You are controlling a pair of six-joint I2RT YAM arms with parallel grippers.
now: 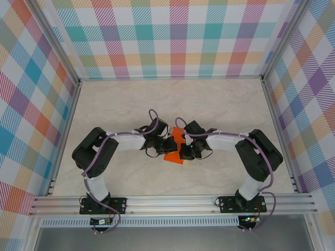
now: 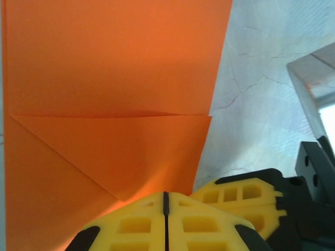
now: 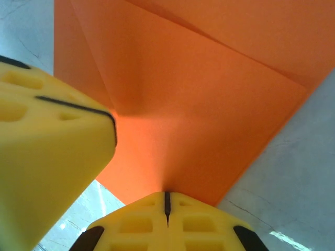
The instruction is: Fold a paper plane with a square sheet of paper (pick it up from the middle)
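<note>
The left claw (image 2: 166,212) is shut over the square sheet of paper (image 1: 172,156), and the right claw (image 3: 166,209) presses down on it. The creased sheet sits mid-table (image 1: 225,104) between them, its long axis running near-to-far. I cannot tell which end it points to.

Orange paper (image 1: 171,157) largely hidden under arms (image 1: 128,140) from above; top edge cropped in both wrist views.
</note>
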